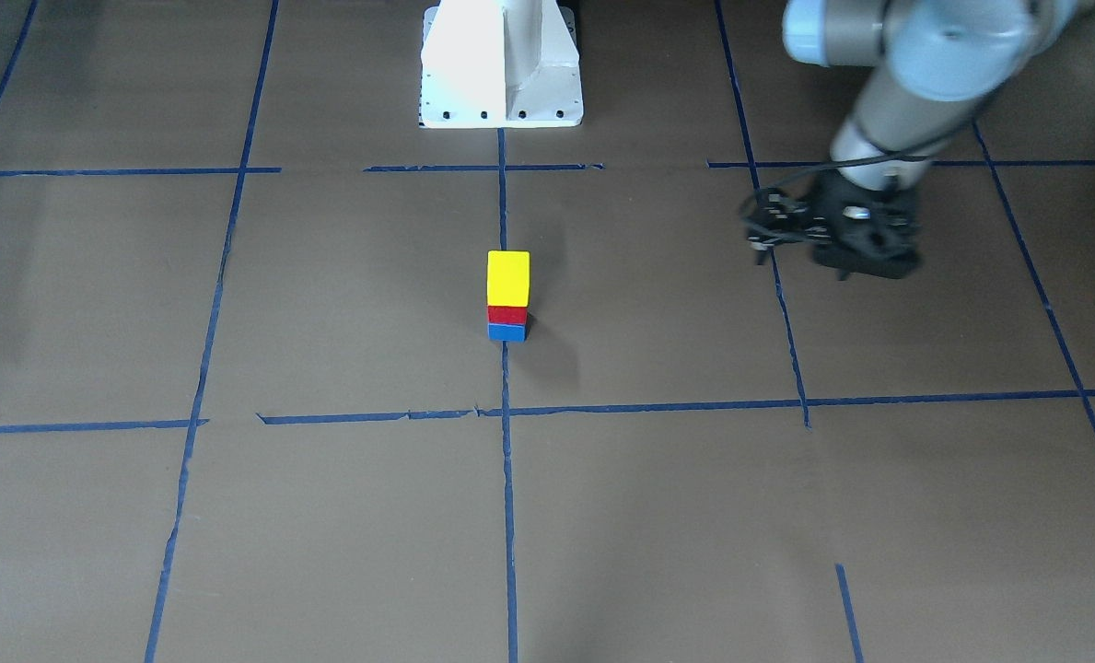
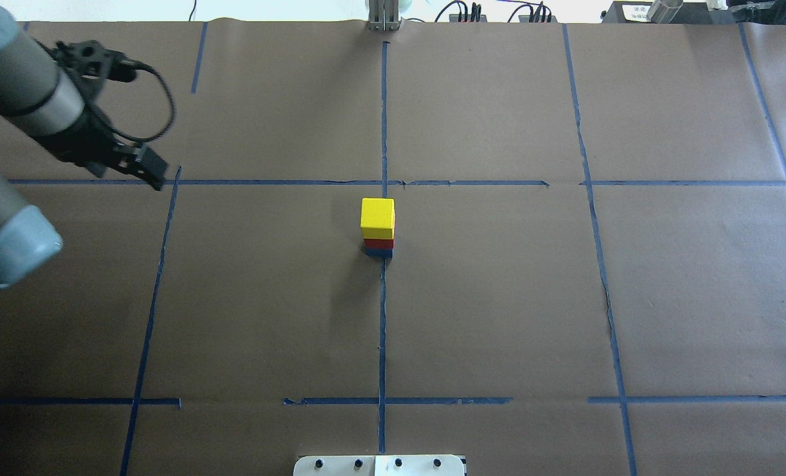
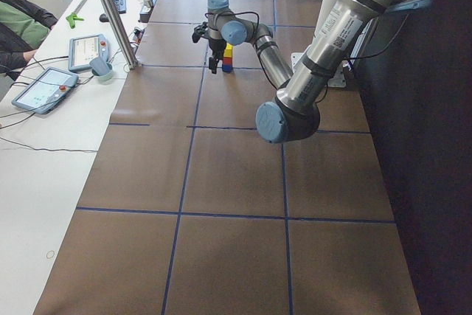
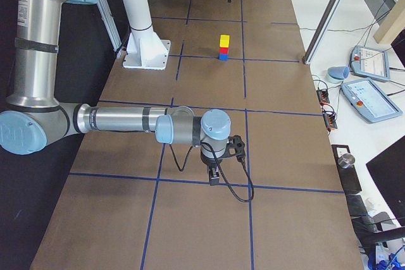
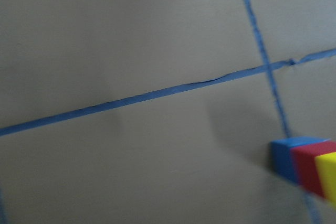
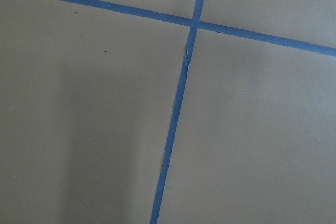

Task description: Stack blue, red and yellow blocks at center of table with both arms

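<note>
Three blocks, one stack, middle of the tabletop (image 2: pixel 498 297). Brown surface, blue tape grid.

Left arm (image 2: pixel 29 99) comes in at the upper left of the overhead view. Right arm (image 4: pixel 120 119) shows only in the exterior right view, stretched low across the lower middle of the frame. White pedestal base (image 1: pixel 501 64) is at top centre of the front-facing view.

Left gripper (image 2: pixel 148 168) is in the upper left of the overhead view, just beside a tape crossing and well apart from the stack. It carries nothing. Its jaws stand wide open.

Right gripper (image 4: pixel 214 177) points down near a horizontal tape line, lower centre of the exterior right view, far from the stack. Jaws too small there, can't tell their state. Its wrist camera shows only tabletop and a tape crossing.

The stack sits on the centre tape line, just below the horizontal line in the overhead view. Yellow block (image 2: pixel 377 217) is on top, red block (image 2: pixel 379 244) in the middle, blue block (image 2: pixel 381 253) on the tabletop. Edges look roughly aligned and upright. The left wrist view catches the stack at its lower right edge, blurred.
</note>
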Robot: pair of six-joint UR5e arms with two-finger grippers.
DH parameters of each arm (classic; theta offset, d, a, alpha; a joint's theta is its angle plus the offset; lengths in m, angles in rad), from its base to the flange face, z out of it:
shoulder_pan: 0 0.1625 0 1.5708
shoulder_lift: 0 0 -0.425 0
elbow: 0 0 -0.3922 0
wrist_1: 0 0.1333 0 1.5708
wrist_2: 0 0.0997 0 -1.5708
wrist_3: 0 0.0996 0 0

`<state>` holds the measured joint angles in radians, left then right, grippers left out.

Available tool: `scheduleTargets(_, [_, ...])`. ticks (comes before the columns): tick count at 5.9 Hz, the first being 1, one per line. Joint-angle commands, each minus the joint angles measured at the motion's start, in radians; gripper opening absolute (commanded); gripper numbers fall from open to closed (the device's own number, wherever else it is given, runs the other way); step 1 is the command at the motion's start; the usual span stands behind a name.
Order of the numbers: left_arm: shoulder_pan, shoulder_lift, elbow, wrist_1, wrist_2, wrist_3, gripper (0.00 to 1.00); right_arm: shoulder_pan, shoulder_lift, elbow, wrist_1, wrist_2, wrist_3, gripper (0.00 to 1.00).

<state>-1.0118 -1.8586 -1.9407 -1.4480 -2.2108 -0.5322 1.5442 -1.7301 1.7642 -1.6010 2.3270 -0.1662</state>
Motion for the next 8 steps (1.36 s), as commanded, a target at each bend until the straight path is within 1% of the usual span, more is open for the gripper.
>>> scheduleTargets(1, [-0.255, 0.239, 0.02, -0.003, -0.085, 0.381, 1.0, -0.001, 0.004, 0.0, 0.001, 0.0, 0.02, 0.99])
scheduleTargets(2, [-0.369, 0.321, 0.078, -0.003, -0.086, 0.549, 1.0, -0.001, 0.004, 0.0, 0.001, 0.0, 0.02, 0.99])
scheduleTargets(3, [-0.48, 0.364, 0.156, -0.003, -0.086, 0.68, 1.0, -0.001, 0.004, 0.0, 0.001, 0.0, 0.02, 0.99])
scheduleTargets(4, [-0.558, 0.378, 0.237, -0.006, -0.108, 0.734, 1.0, -0.001, 0.004, 0.0, 0.001, 0.0, 0.02, 0.99])
scheduleTargets(5, [-0.571, 0.387, 0.25, -0.02, -0.145, 0.733, 1.0, -0.001, 0.004, 0.001, 0.001, 0.002, 0.02, 0.99])
scheduleTargets(6, [-0.571, 0.427, 0.244, -0.021, -0.126, 0.732, 1.0, -0.001, 0.004, 0.001, 0.001, 0.002, 0.019, 1.0])
scheduleTargets(7, [-0.57, 0.417, 0.241, -0.026, -0.128, 0.732, 1.0, -0.001, 0.004, 0.001, 0.001, 0.002, 0.017, 1.0])
scheduleTargets(8, [-0.57, 0.418, 0.238, -0.064, -0.139, 0.724, 1.0, -0.003, 0.004, 0.001, 0.001, 0.002, 0.017, 1.0])
